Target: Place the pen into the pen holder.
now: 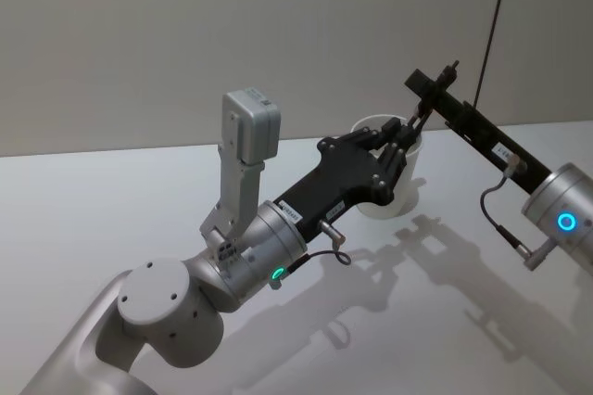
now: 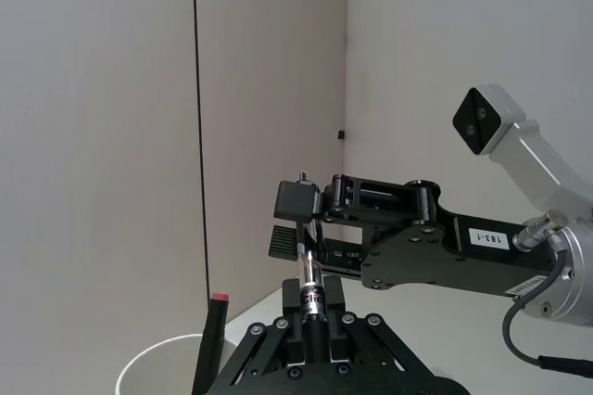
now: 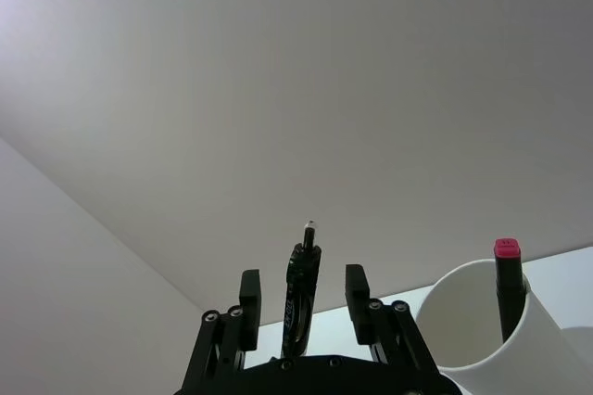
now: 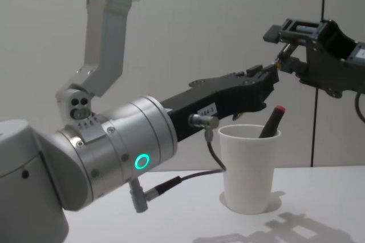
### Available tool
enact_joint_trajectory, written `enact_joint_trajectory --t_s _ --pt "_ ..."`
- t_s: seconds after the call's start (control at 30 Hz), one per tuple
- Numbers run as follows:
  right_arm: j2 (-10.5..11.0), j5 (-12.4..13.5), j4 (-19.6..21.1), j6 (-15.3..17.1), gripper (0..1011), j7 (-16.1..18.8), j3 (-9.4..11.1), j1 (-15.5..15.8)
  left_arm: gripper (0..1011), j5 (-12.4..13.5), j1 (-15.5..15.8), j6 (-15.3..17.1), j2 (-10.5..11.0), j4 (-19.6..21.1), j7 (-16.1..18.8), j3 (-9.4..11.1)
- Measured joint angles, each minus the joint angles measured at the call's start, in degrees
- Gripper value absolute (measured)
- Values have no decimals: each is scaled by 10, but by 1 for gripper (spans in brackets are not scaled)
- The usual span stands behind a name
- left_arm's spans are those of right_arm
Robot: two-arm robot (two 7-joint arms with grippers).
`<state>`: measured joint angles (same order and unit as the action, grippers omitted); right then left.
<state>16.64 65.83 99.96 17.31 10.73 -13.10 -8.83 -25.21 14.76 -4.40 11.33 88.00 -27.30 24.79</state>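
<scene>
1. We see the left hand (image 1: 400,140) clamped on the pen (image 2: 311,286), held above the pen holder (image 4: 247,166) at the table's (image 1: 111,210) far side.
2. Right hand (image 4: 288,49) spread open around the pen's other end, no grip yet.
3. Risk: left lets go too soon, so the pen drops outside the holder.
4. Risk: a red-capped marker (image 4: 270,121) already inside may block entry or tip the cup.

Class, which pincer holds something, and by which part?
Left pincer grips the slim black silver-banded pen by one end; the right pincer stands open round the other end.
</scene>
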Motion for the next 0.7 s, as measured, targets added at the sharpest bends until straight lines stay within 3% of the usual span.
enact_joint_trajectory --t_s 0.43,0.7 --pt "-1 -1 -1 -1 187 0 -2 -1 141 0 0 0 0 0 0 0" --pt "-1 -1 -2 -1 151 0 -2 -2 141 0 0 0 0 0 0 0"
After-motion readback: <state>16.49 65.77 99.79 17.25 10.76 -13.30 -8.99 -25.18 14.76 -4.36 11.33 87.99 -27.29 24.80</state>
